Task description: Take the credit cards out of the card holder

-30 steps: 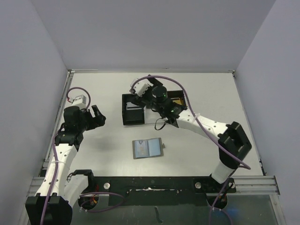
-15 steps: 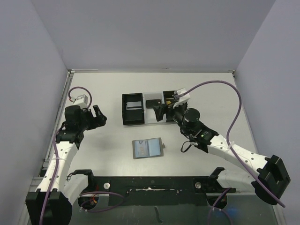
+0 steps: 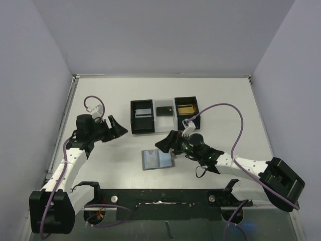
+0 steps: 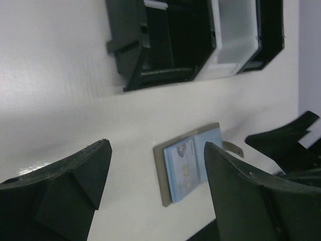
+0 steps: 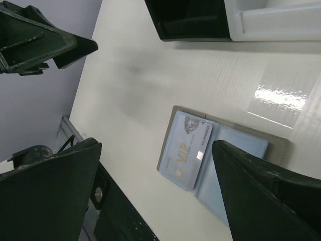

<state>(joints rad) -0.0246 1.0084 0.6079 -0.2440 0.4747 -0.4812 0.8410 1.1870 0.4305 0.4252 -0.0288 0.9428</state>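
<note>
Card holder [image 3: 158, 159] open flat on the table [image 3: 108, 98], 1 credit card [image 3: 150, 160] in its left pocket, right gripper [image 3: 164, 142] just beside its far edge, jaws spread wide and empty, left gripper [image 3: 116, 130] well apart, jaws spread, 1 black tray [image 3: 132, 118] beyond.

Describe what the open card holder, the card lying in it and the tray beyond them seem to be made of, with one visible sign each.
Card holder: probably faux leather or fabric, matt grey; its border shows no glare.
Credit card: likely plastic, glossy; it carries a small glare spot and printed lettering.
Tray: apparently hard moulded plastic, black with a white middle section; its walls are crisp and straight.
</note>
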